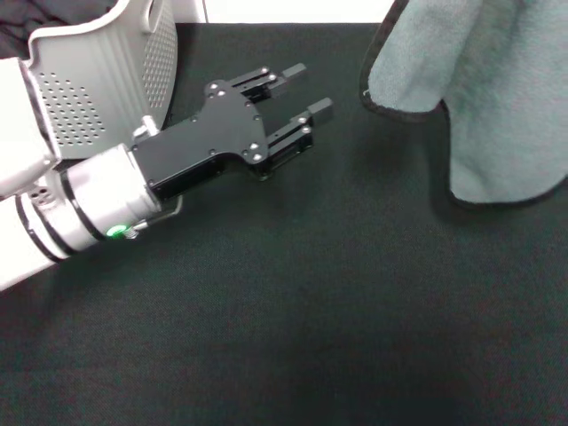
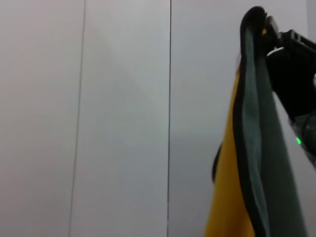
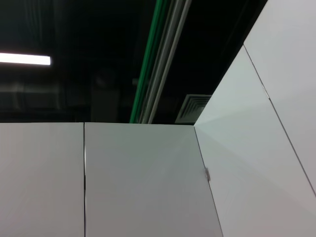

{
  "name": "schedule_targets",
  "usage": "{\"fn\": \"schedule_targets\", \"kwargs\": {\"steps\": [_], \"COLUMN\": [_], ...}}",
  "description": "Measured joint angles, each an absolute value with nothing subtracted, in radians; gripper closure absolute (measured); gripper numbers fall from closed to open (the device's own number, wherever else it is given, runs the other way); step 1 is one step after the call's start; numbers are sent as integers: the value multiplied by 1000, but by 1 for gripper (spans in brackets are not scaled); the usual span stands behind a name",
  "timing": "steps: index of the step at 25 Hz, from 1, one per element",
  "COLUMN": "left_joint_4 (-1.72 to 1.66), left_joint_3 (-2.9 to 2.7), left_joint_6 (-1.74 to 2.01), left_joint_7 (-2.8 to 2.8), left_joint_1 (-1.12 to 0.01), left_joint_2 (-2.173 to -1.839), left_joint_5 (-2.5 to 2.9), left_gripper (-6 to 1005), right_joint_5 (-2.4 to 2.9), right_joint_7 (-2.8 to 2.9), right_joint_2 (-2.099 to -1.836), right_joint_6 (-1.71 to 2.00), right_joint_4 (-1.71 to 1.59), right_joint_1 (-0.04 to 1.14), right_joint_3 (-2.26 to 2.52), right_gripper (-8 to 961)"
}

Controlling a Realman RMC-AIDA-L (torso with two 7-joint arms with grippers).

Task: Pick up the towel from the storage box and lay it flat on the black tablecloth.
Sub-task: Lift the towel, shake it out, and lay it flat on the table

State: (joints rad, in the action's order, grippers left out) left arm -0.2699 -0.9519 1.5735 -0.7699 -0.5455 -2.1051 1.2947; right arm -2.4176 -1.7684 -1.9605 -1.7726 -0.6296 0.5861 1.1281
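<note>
The towel (image 1: 484,98) hangs in the air at the far right of the head view, grey-teal side showing, black edge at its lower hem, above the black tablecloth (image 1: 311,311). The left wrist view shows the towel (image 2: 252,163) edge-on, with its orange-yellow side and its top edge pinched by my right gripper (image 2: 269,29). My left gripper (image 1: 306,91) hovers well above the cloth beside the storage box (image 1: 106,62), open and holding nothing, pointing toward the towel. The light grey perforated box stands at the far left.
A white strip (image 1: 293,11) borders the far edge of the cloth. White wall panels (image 2: 98,118) fill the left wrist view. The right wrist view shows only wall panels (image 3: 138,182) and a dark ceiling.
</note>
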Motion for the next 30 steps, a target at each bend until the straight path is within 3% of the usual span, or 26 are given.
{"fn": "schedule_targets", "kwargs": {"steps": [30], "left_joint_4": [-181], "left_joint_3": [-971], "left_joint_6": [1574], "left_joint_7": [-818], "left_joint_1": [-641], "left_joint_2": [-2105], "left_joint_5": [1294], "left_gripper": [525], "right_joint_5": [-2352], "right_joint_7": [-1812], "right_joint_2": [-1976], "right_joint_6": [-1763], "right_joint_4": [-555], "right_joint_1": [649], "right_joint_3": [1127], "right_gripper": [887]}}
